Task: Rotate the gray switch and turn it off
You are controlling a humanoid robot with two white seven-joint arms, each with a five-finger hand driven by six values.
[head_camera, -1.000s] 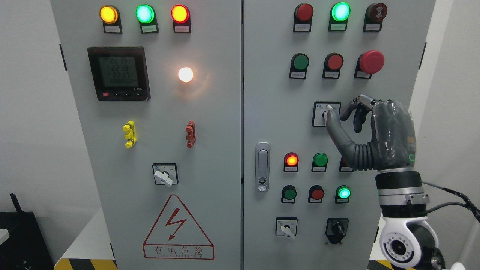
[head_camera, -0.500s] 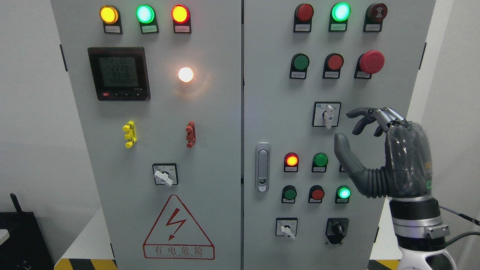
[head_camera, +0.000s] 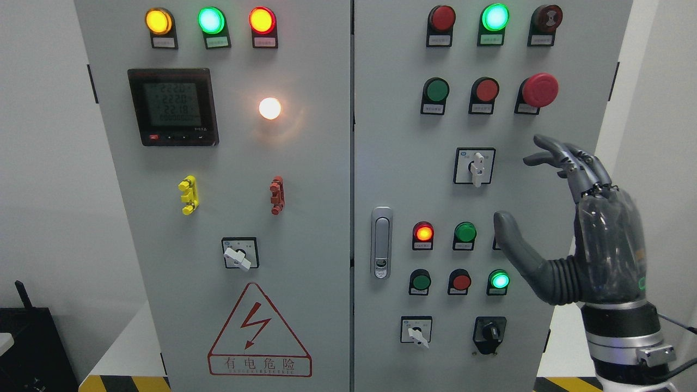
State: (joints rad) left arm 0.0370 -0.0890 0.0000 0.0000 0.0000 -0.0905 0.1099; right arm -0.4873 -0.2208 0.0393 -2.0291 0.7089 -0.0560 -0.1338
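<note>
A gray rotary switch [head_camera: 477, 167] sits on a square black-framed plate on the right cabinet door [head_camera: 392, 163], its white knob pointing straight down. My right hand [head_camera: 525, 190] is open to the right of and below the switch, clear of it, with its fingers [head_camera: 566, 158] spread upward and thumb [head_camera: 509, 234] stretched left. It holds nothing. The left arm does not show.
Lit and unlit push buttons and lamps cover both doors. A red mushroom stop button [head_camera: 539, 90] is above the switch. Other rotary switches sit at the lower left [head_camera: 238, 253], lower middle [head_camera: 416, 331] and lower right [head_camera: 489, 332]. A door latch [head_camera: 381, 242] is near the centre seam.
My right hand let go of the switch knob, drew back right, and opened its fingers. The knob now points straight down.
</note>
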